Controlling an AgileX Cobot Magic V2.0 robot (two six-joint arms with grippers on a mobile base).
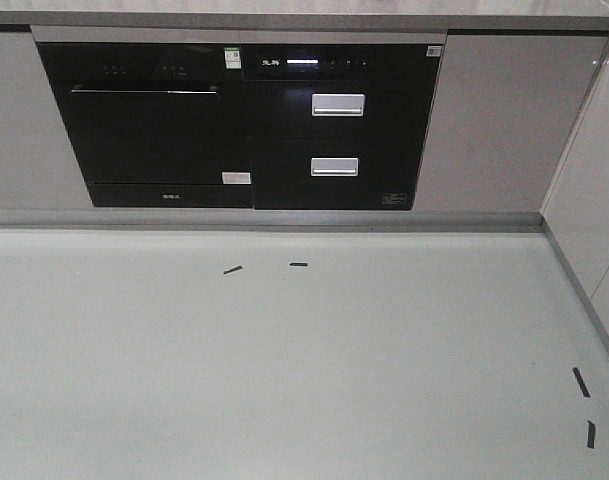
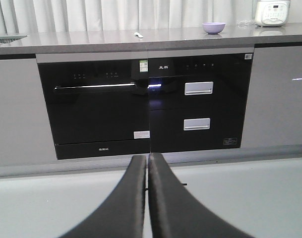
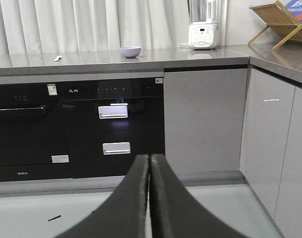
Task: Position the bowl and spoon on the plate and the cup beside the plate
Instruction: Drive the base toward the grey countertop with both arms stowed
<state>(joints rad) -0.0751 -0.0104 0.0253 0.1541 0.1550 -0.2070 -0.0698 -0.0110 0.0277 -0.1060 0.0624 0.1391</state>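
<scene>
Both grippers, left (image 2: 147, 198) and right (image 3: 150, 198), hang empty with fingers pressed together. Far off on the countertop (image 2: 91, 39) sit the lilac bowl (image 2: 213, 27) and spoon (image 2: 138, 34); plate and cup are unseen, so searching may stall.

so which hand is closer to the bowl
Right, slightly. The bowl on the counter is almost straight ahead of the right hand; for the left hand it lies off to the right.

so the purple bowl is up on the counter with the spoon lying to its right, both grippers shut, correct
Not quite: the spoon lies to the left of the bowl, as both wrist views show. The bowl is on the counter, and the left gripper and right gripper are shut.
</scene>
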